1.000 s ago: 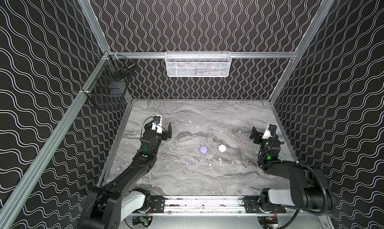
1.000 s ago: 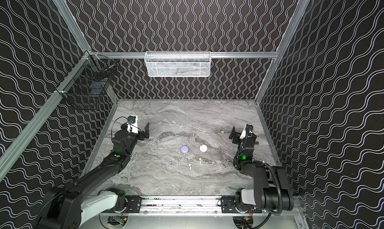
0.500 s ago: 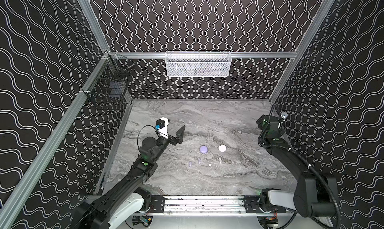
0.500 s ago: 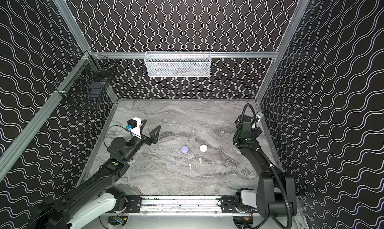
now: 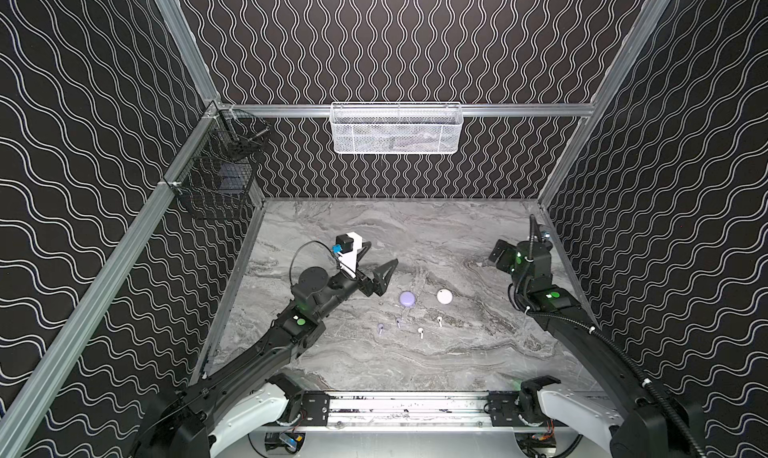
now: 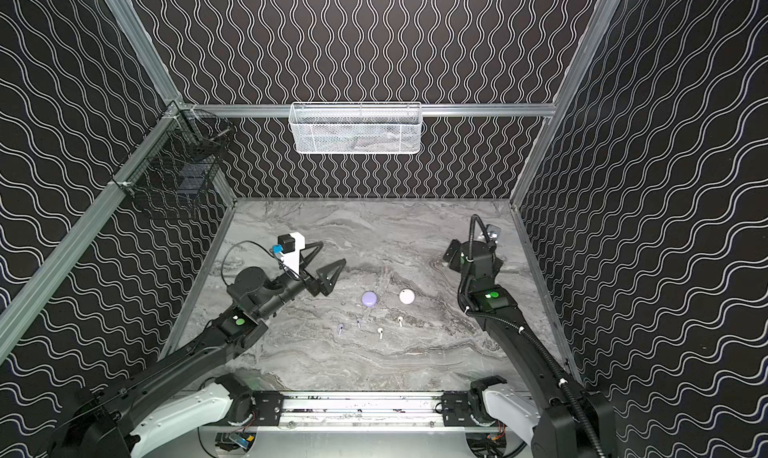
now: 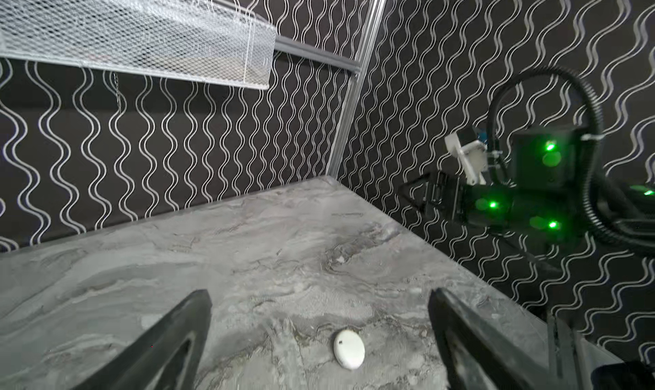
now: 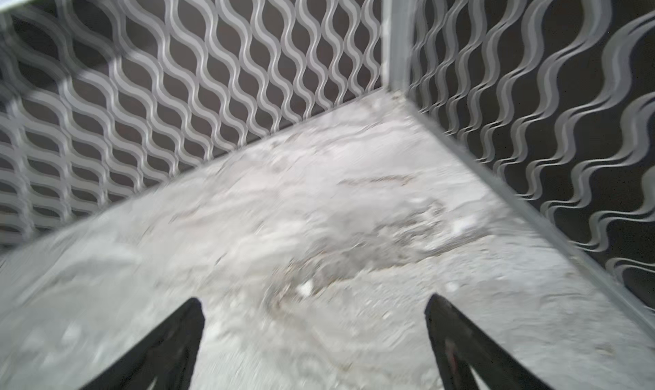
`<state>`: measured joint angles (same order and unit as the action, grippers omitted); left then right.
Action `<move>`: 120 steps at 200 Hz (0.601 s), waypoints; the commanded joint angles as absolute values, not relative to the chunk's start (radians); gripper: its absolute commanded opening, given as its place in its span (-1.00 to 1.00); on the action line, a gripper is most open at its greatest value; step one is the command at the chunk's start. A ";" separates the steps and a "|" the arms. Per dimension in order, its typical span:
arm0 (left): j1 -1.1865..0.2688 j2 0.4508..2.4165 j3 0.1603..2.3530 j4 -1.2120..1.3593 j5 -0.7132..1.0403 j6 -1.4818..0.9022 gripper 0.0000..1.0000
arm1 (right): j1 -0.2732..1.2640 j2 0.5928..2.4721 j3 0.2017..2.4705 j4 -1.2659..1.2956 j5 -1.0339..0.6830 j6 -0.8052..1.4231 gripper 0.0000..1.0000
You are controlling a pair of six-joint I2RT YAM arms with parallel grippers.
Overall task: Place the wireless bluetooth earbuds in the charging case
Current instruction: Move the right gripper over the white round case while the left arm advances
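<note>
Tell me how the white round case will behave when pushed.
The white round case lies flat like a low, smooth puck, so it will probably slide rather than tip or roll. It looks small against the open left gripper, so it is likely light; a nudge may send it skidding.

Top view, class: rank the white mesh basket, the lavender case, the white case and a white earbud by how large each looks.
Largest: white mesh basket.
Next: lavender case and white case; they look alike, so unranked.
Smallest: white earbud.
</note>
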<state>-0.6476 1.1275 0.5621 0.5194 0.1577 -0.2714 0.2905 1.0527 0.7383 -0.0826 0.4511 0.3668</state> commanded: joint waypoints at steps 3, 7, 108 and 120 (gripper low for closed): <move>-0.716 1.139 0.559 0.456 0.056 -0.177 0.98 | 0.363 1.038 0.754 -0.190 0.411 0.356 0.99; -0.726 1.144 0.560 0.448 0.044 -0.170 0.98 | 0.379 1.038 0.755 -0.200 0.411 0.360 0.99; -0.864 1.259 0.528 0.401 -0.100 -0.046 0.97 | 0.674 1.031 0.675 -0.311 0.336 0.433 0.99; -0.864 1.271 0.525 0.403 -0.098 -0.050 0.95 | 0.693 1.038 0.663 -0.308 0.319 0.442 0.99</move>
<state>-0.8619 1.2537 0.5304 0.3893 -0.0647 -0.0727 0.6628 1.0325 0.6804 -0.2752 0.3359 0.4026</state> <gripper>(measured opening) 0.983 0.995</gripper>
